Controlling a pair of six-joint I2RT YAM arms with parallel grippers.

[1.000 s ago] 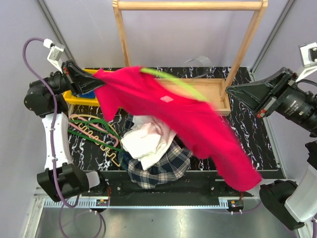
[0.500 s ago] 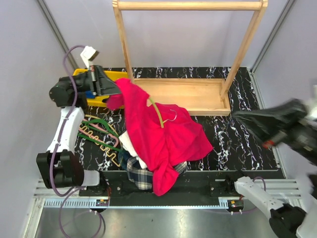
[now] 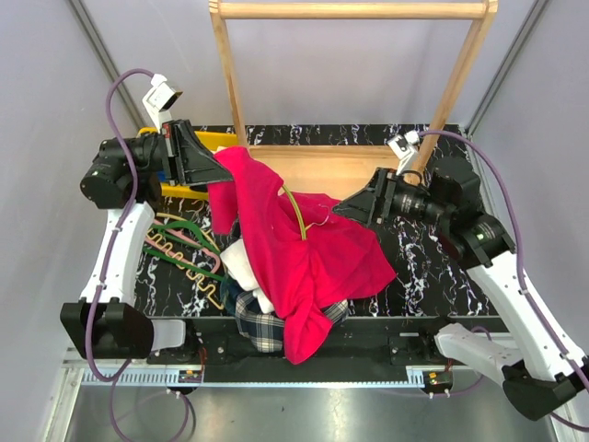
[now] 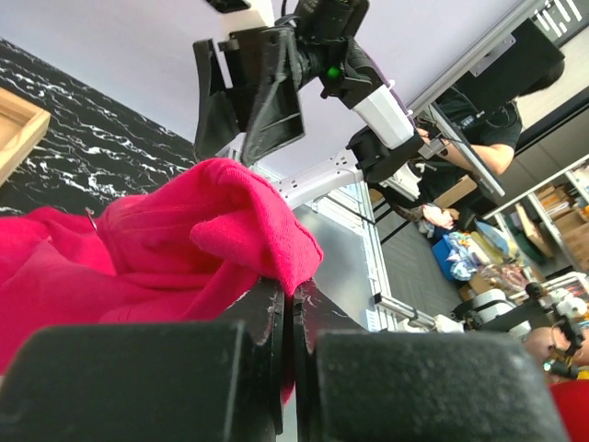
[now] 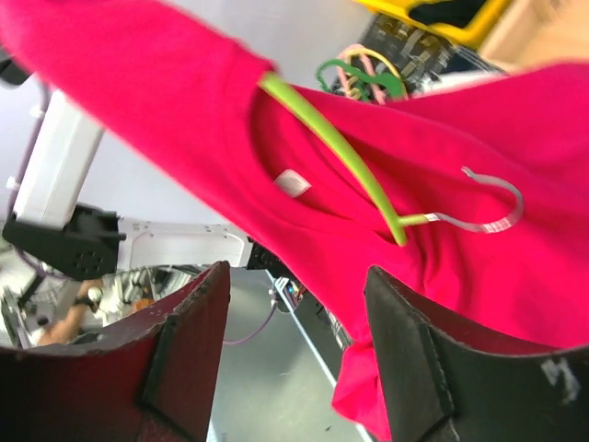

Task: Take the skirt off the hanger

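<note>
A bright red skirt (image 3: 308,253) hangs from its upper corner and drapes down over the clothes pile. My left gripper (image 3: 219,171) is shut on that corner, and the left wrist view shows red cloth (image 4: 193,235) pinched between the closed jaws of this gripper (image 4: 290,296). A lime green hanger (image 3: 294,214) with a clear hook lies inside the skirt's opening. My right gripper (image 3: 348,208) hovers just right of the hook, open and holding nothing. In the right wrist view its fingers (image 5: 184,341) frame the hanger (image 5: 340,152) and the skirt (image 5: 460,267) beyond them.
A wooden clothes rack (image 3: 230,83) stands at the back with its tray base (image 3: 368,170). Under the skirt lie a white garment (image 3: 242,267) and a plaid one (image 3: 262,329). Loose hangers (image 3: 179,244) lie at the left, with a yellow bin (image 3: 179,191) behind them.
The skirt, swinging from my left gripper alone a second ago, has slumped onto the pile. My right gripper has opened and swung in beside the hanger hook. The left still grips its corner.
</note>
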